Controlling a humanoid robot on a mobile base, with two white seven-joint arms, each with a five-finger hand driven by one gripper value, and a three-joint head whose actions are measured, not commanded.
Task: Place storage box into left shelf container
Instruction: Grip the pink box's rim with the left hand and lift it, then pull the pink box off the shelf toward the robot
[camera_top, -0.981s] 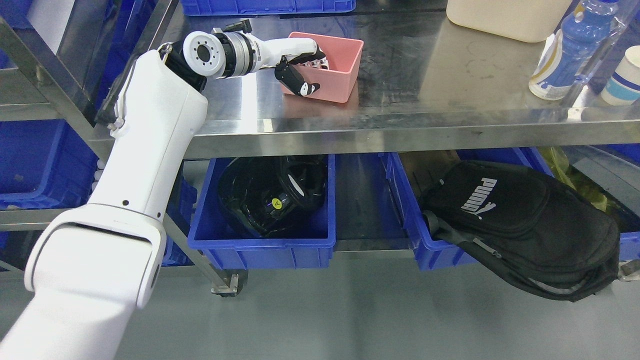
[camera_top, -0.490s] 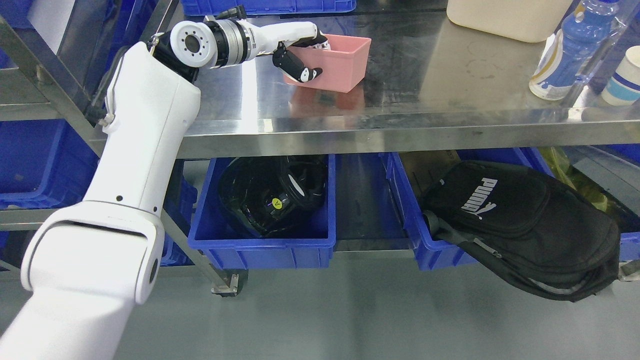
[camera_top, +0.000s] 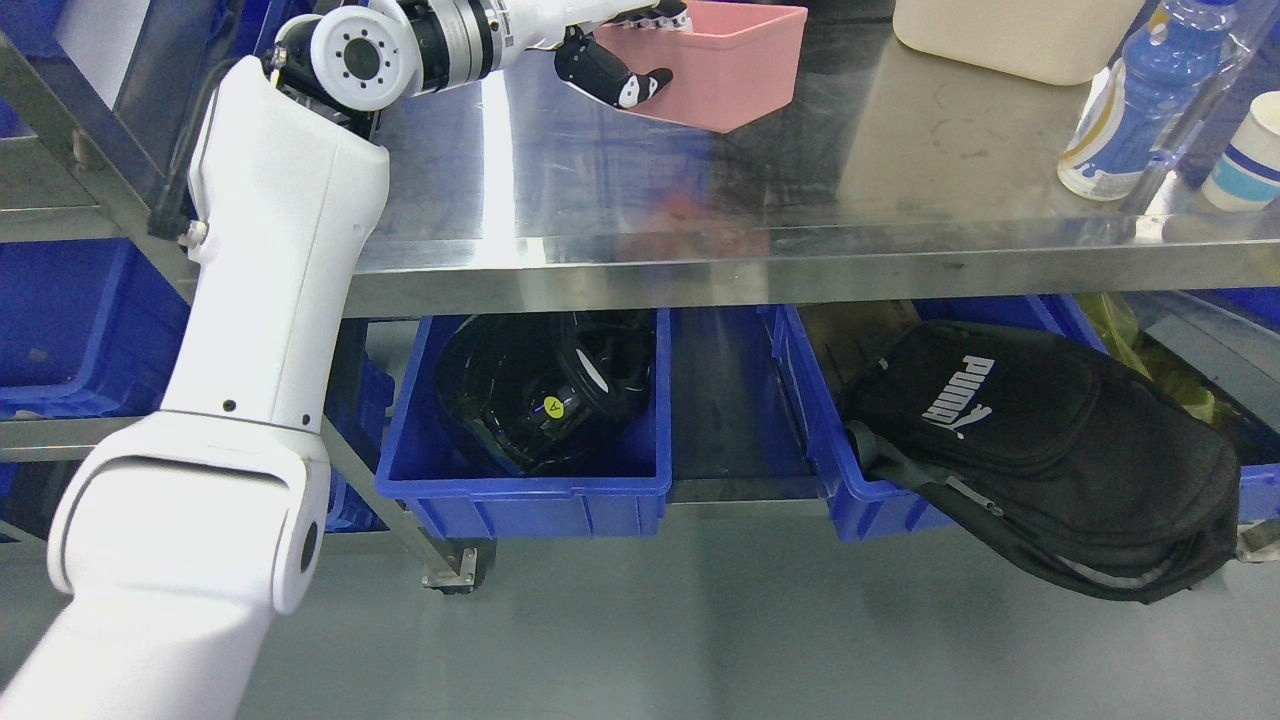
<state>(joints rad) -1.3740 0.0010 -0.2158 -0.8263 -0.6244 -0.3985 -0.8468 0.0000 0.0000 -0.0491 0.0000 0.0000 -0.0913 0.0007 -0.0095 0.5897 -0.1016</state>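
1. Your left hand (camera_top: 625, 55) is clamped on the near left wall of the pink storage box (camera_top: 725, 65), thumb outside, the other fingers (camera_top: 655, 18) hooked over the rim. The box hangs tilted above the steel table (camera_top: 880, 170), at about 12 o'clock in the view.
2. Hold the grip firm; a pinch on one wall lets the box swing, so move slowly and keep the wrist level.
3. Judging by the task, your target is the blue container (camera_top: 60, 330) on the shelf at 9 o'clock, not the blue bin (camera_top: 520, 500) under the table that already holds a black helmet (camera_top: 545, 385).
4. Carry the box clear of the table's left edge and the shelf upright (camera_top: 100, 160) before you lower it.
5. Release only once its base rests inside the container.
6. Keep away from the bottle (camera_top: 1135, 100) and paper cup (camera_top: 1245, 155) at 2 o'clock. Your right hand is out of view.
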